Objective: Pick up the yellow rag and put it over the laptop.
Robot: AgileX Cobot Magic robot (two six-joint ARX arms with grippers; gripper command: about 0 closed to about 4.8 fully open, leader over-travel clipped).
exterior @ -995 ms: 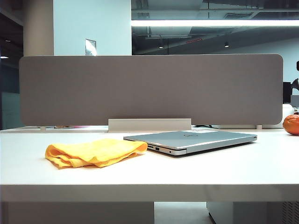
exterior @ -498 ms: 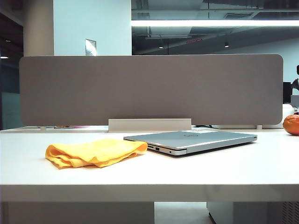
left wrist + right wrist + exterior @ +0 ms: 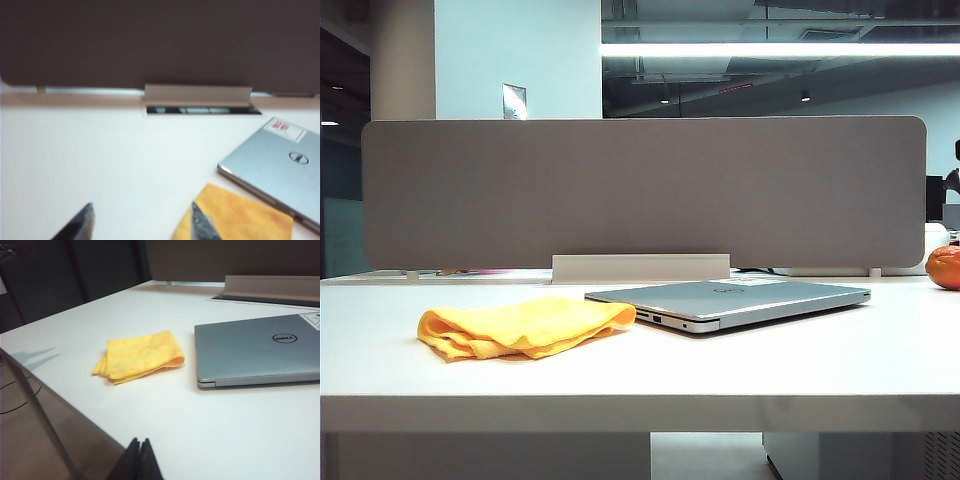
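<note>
The yellow rag [image 3: 525, 326] lies folded on the white table, left of the closed silver laptop [image 3: 740, 299]. Neither arm shows in the exterior view. In the left wrist view my left gripper [image 3: 141, 206] stands open over bare table, one fingertip [image 3: 202, 222] in front of the yellow rag [image 3: 240, 215], with the laptop [image 3: 282, 167] just beyond it. Nothing is between its fingers. In the right wrist view my right gripper [image 3: 139, 441] is shut and empty at the table's near edge, well short of the yellow rag [image 3: 141, 355] and the laptop [image 3: 255, 350].
A grey divider panel [image 3: 640, 190] runs along the back of the table with a white cable tray [image 3: 640, 267] at its foot. An orange fruit [image 3: 944, 266] sits at the far right. The table's front edge [image 3: 640, 398] faces the camera.
</note>
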